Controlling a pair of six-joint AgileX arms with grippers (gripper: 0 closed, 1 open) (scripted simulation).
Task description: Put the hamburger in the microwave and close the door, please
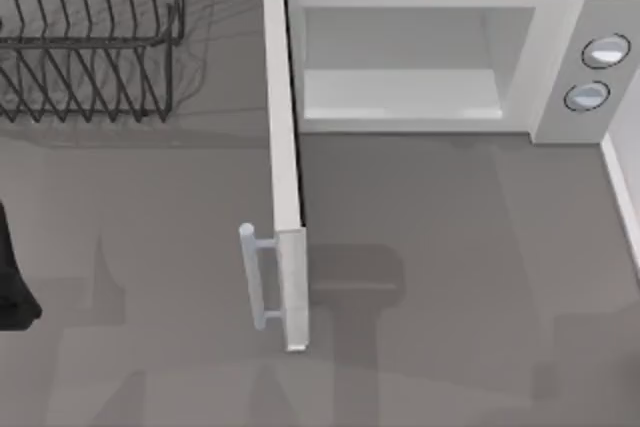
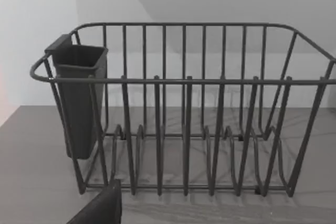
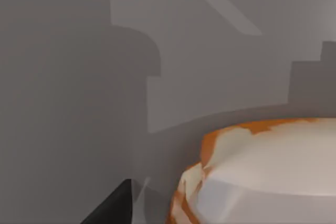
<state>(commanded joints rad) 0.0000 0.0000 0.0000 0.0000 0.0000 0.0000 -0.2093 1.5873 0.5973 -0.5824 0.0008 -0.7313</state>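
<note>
- Top view: The microwave [image 1: 430, 57] sits at the back of the table [image 1: 450, 247], a bit to the right. Its door [image 1: 287, 177] is wide open and sticks out toward the front, with the handle [image 1: 258, 275] on its left side. The inside looks bare. A wire rack [image 1: 90, 37] stands at the back left. The left arm [image 1: 12, 282] waits at the left edge.
- Left wrist view: The rack is right ahead, with a dark cup [image 2: 79, 98] hung on one end. I cannot tell how the left fingers are.
- Right wrist view: The hamburger [image 3: 262, 177] is very close to the camera. One dark finger [image 3: 113, 205] is beside it. I cannot tell if the fingers pinch it.
- Step: I think the right gripper is at the hamburger, getting hold of it. Next it must carry the hamburger into the microwave, past the door.
</note>
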